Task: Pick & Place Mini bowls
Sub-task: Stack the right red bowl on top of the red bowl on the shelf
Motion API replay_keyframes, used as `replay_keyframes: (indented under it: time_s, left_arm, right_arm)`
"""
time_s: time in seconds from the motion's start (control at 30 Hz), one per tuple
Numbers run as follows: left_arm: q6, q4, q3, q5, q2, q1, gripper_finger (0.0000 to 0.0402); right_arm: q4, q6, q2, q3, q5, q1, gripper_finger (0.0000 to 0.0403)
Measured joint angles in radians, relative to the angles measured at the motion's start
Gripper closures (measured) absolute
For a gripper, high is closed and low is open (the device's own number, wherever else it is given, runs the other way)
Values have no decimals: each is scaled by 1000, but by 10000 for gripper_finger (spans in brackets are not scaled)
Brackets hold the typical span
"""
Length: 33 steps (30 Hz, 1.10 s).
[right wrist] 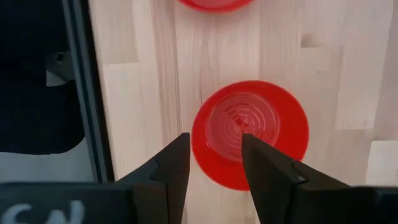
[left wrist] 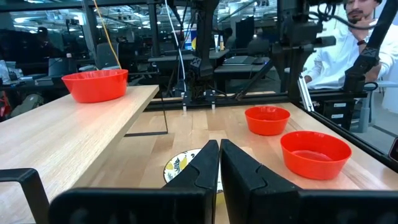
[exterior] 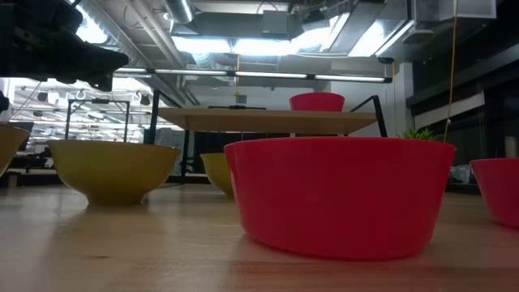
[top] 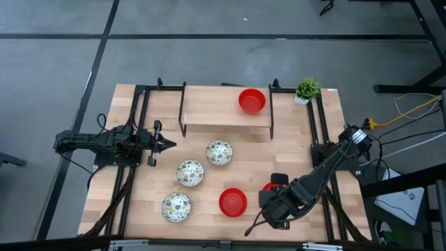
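From above, one red bowl [top: 251,100] sits on the little shelf [top: 226,116], three flowery bowls [top: 219,153] and another red bowl [top: 233,201] sit on the table [top: 139,209], and the right gripper [top: 268,199] hangs over a third red bowl [top: 267,188] near the front right. The right wrist view shows that gripper's fingers [right wrist: 174,163] partly open just above this bowl, not touching it. In the left wrist view the left gripper [left wrist: 219,163] has its fingers pressed together, holding nothing, above bare table.

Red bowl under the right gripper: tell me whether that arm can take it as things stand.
Probably yes: the right gripper hangs open directly over the red bowl, both fingers above the rim, nothing between them.
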Motion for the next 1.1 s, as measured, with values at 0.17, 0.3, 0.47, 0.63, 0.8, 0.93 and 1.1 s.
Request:
replay_keyframes:
  time_s: [0.17,0.3,0.47,0.63,0.8,0.93,1.1]
  left_arm:
    - [0,0,0,0,0,0,391]
    - [0,0,0,0,0,0,393]
    - [0,0,0,0,0,0,394]
    - [0,0,0,0,0,0,390]
    - [0,0,0,0,0,0,389]
    - [0,0,0,0,0,0,391]
    - [0,0,0,0,0,0,389]
  right_arm:
    - [1,8,46,0,1,14,257]
    - [5,56,75,0,0,24,257]
    - [5,116,108,0,3,41,257]
    - [5,148,138,0,2,63,257]
    - [-1,184,164,0,2,73,257]
    - [-2,192,181,0,2,75,257]
    - [-3,192,200,0,2,78,257]
